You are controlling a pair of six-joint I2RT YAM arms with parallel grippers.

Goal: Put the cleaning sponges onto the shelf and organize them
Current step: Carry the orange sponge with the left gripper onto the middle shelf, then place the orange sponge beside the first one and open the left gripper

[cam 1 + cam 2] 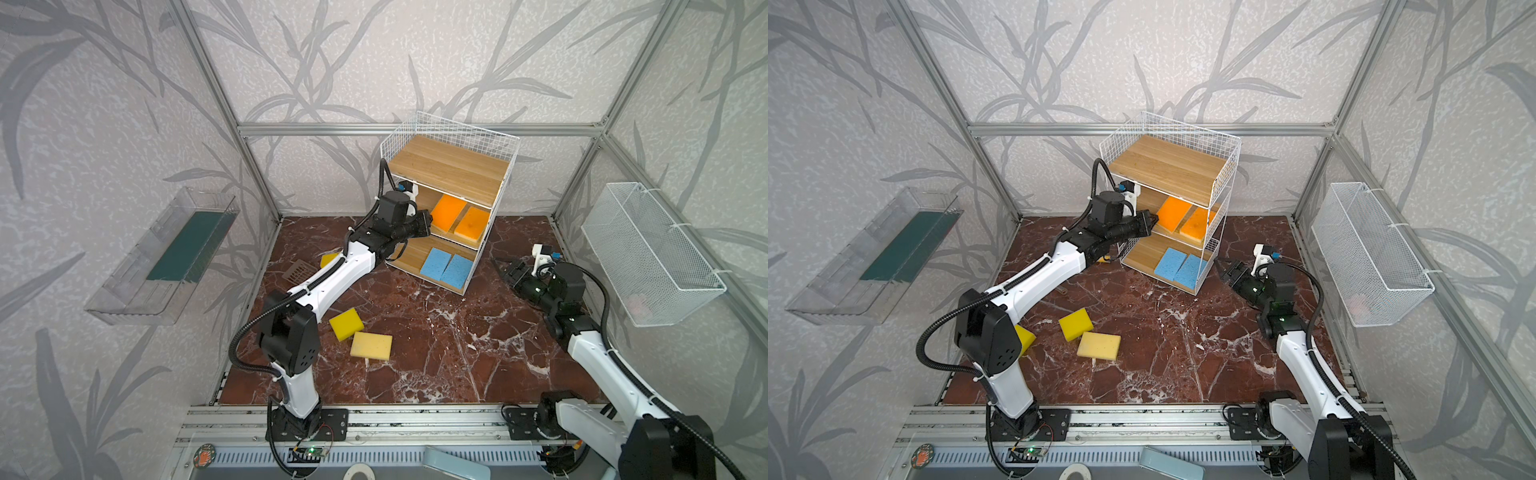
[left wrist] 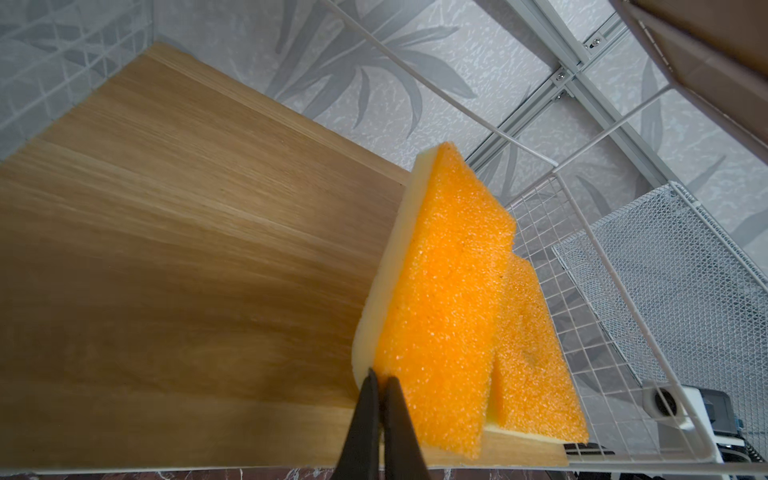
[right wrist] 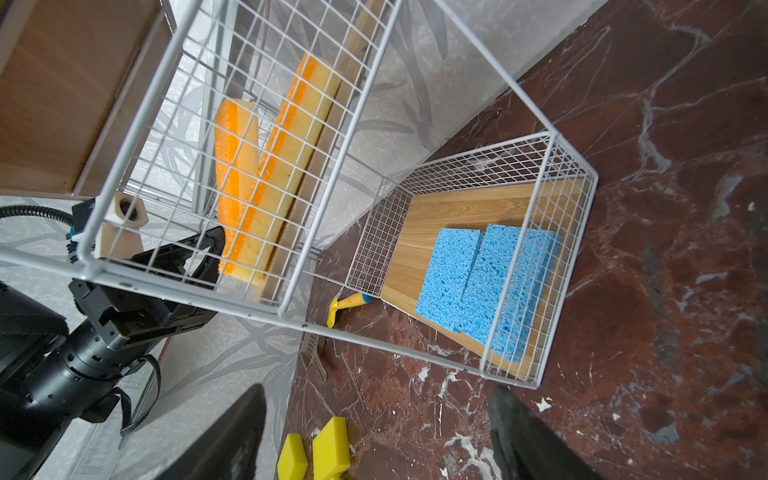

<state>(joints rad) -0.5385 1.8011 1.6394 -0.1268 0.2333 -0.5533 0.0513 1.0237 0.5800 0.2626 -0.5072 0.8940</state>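
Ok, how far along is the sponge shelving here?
Done: two blue sponges on the shelf's bottom board, one orange sponge flat on the middle board. In hand: the shut left gripper is at a second orange sponge leaning on it. Left: a yellow sponge, a paler sponge and a half-hidden yellow one on the table. Right gripper open, empty.

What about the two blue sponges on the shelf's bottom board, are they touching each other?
Touching. The right wrist view shows one blue sponge lying edge to edge against the other blue sponge, with no gap along their seam.

Top views high, looking down (same scene), wrist cameras near shelf [image 2: 166, 249]
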